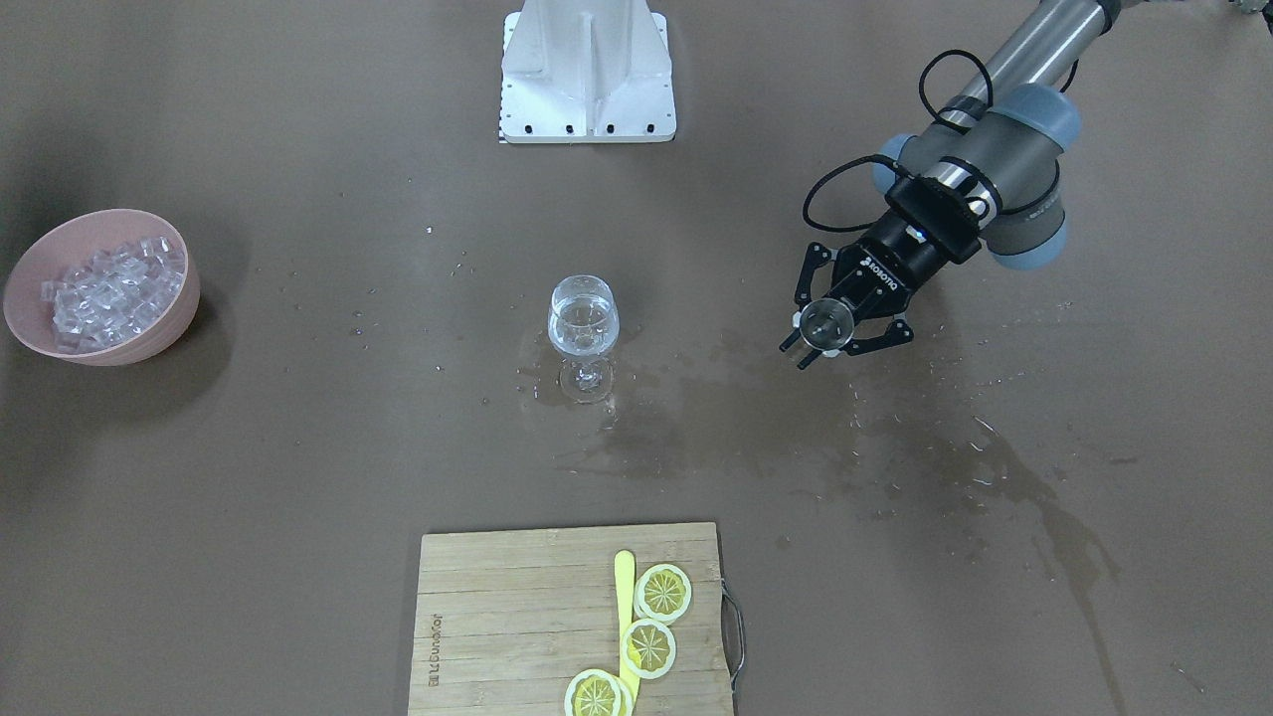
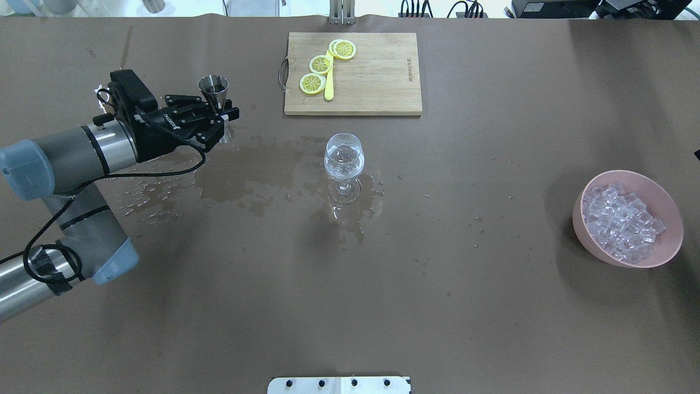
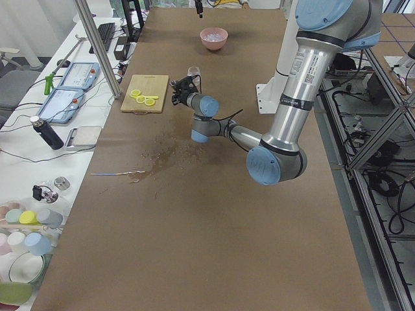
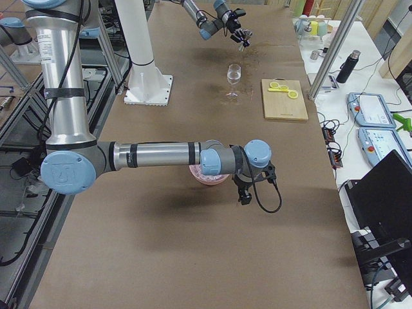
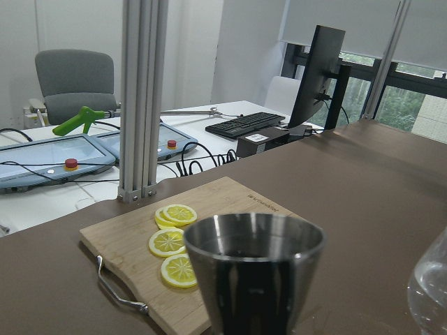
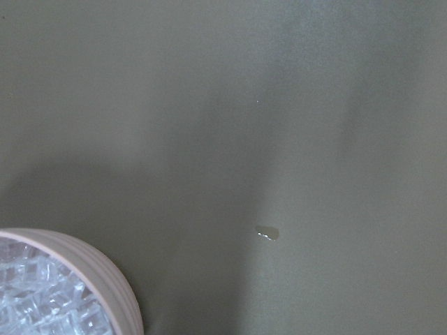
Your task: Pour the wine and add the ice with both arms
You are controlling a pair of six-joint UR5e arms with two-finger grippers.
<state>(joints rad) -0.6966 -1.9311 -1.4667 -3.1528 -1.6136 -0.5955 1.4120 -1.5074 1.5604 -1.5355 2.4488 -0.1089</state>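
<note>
The left end effector (image 1: 827, 333) is clamping the steel jigger (image 2: 213, 87) upright, probably to avoid spilling, well apart from the wine glass (image 2: 343, 158), which is holding the wine (image 1: 582, 318). The ice (image 2: 618, 219) is sitting in the pink bowl (image 2: 629, 258), where the right end effector (image 4: 246, 192) is hovering, fully open

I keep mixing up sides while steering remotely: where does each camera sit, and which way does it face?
Front-facing: across the table, looking down toward the base plate; left arm enters picture-right, left hand gripping the jigger.
Overhead: behind the robot, facing forward; left arm picture-left.
Exterior left: table's left end, looking along it; left arm near.
Exterior right: opposite end; right arm near.
Left wrist: past the jigger toward the cutting board.
Right wrist: down at table and ice bowl; no arm visible.
Front-facing and overhead share the wine glass.
</note>
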